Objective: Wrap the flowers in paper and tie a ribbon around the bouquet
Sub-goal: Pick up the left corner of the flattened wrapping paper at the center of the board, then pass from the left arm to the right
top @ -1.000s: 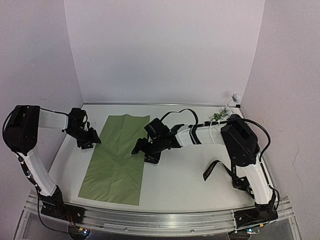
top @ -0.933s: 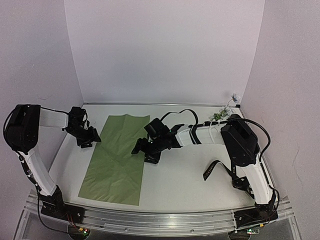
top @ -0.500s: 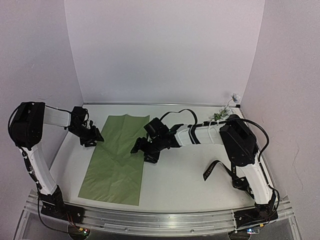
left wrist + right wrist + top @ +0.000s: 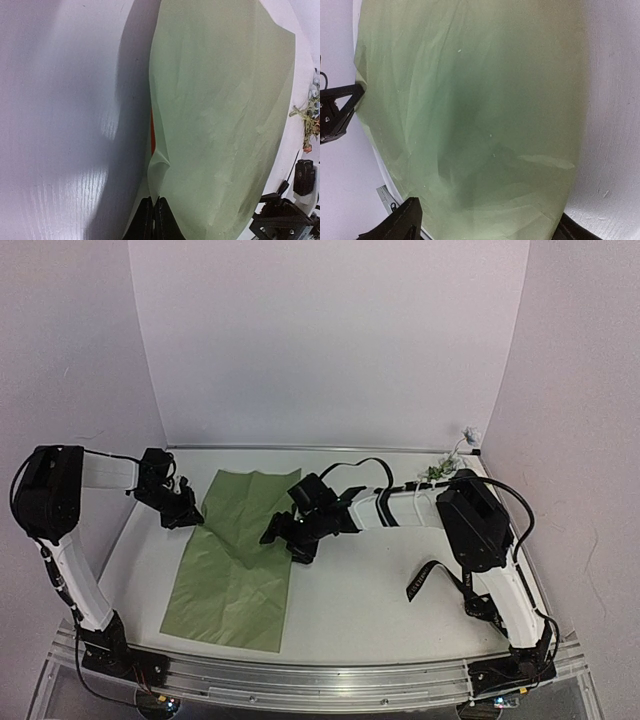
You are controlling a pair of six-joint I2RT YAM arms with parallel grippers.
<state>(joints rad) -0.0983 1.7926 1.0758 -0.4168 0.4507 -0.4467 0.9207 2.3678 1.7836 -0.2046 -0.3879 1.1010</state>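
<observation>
Tabletop: left end effector now pinches paper.

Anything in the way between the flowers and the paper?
No loose object. The right arm itself lies across that line, reaching from beside the flowers to the right edge of the paper.

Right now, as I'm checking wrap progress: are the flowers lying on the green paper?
No, the flowers lie far off to the right at the back, well apart from the paper.
</observation>
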